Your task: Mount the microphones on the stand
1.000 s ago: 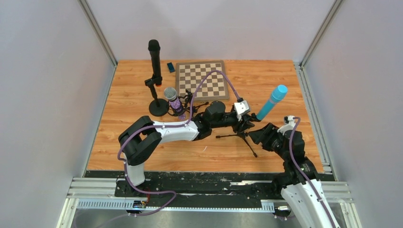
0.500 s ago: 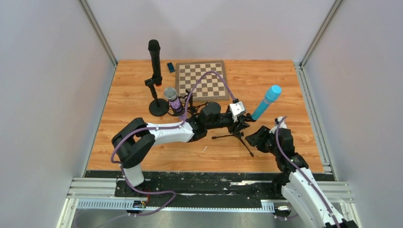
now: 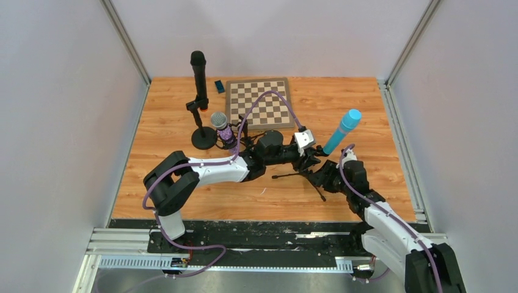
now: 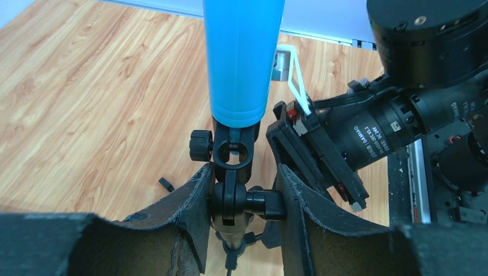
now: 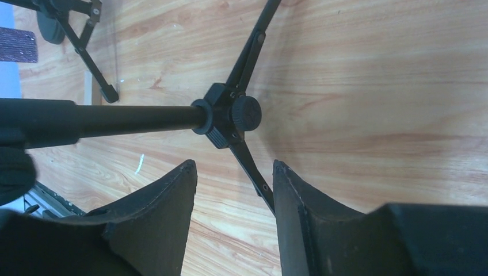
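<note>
At table (image 3: pixel 366 110) centre, left gripper (image 4: pixel 241 181) clamps the stand (image 4: pixel 232 155) under the blue microphone (image 4: pixel 244 57), right gripper (image 5: pixel 234 169) gapes — all three look mounted.

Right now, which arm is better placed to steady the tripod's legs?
The right. The right gripper hangs open right at the tripod hub, while the left gripper is busy, clamped on the clip joint under the blue microphone.

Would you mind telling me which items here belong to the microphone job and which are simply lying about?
Belonging: light blue microphone, its tripod stand, black microphone, purple microphone, round-base stand.
Lying about: chessboard, small dark blue object.
</note>
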Motion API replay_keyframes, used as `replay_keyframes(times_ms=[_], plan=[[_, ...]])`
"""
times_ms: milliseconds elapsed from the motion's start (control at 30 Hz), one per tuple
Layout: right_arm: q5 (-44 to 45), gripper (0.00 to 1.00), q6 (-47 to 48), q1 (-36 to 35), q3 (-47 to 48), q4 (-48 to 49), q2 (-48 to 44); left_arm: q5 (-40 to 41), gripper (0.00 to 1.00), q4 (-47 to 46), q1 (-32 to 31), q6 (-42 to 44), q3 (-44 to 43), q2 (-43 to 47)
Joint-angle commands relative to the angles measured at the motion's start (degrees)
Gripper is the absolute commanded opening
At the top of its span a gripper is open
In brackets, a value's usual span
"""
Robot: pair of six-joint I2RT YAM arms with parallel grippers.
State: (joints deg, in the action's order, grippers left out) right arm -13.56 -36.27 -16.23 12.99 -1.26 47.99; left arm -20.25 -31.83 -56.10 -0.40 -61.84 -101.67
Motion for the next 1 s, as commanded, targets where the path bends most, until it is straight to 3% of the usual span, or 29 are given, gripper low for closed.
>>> replay_keyframes(times_ms=[0, 100, 600, 800, 967], plan=[[0.6, 0.49, 0.5, -1.0, -1.4, 6.4, 2.2, -1.6, 0.14, -2.9, 0.7, -1.1, 0.2, 2.5], [1.5, 0.42, -0.1, -1.7, -2.6, 7.8, 2.7, -2.2, 0.11, -3.7, 0.7, -1.9, 0.2, 2.5], [10.7, 0.37, -3.0, -7.9, -4.5, 12.0, 5.9, -2.8, 0.00, -7.3, 0.7, -4.8, 1.2, 3.6], [13.0, 0.11, -5.5, -10.0, -4.6, 14.1, 11.4, -3.5, 0.00, -7.8, 0.7, -4.8, 1.3, 3.9], [13.6, 0.00, -6.2, -10.8, -4.7, 14.9, 14.2, -3.2, 0.00, -8.1, 0.7, -4.5, 2.0, 5.0]])
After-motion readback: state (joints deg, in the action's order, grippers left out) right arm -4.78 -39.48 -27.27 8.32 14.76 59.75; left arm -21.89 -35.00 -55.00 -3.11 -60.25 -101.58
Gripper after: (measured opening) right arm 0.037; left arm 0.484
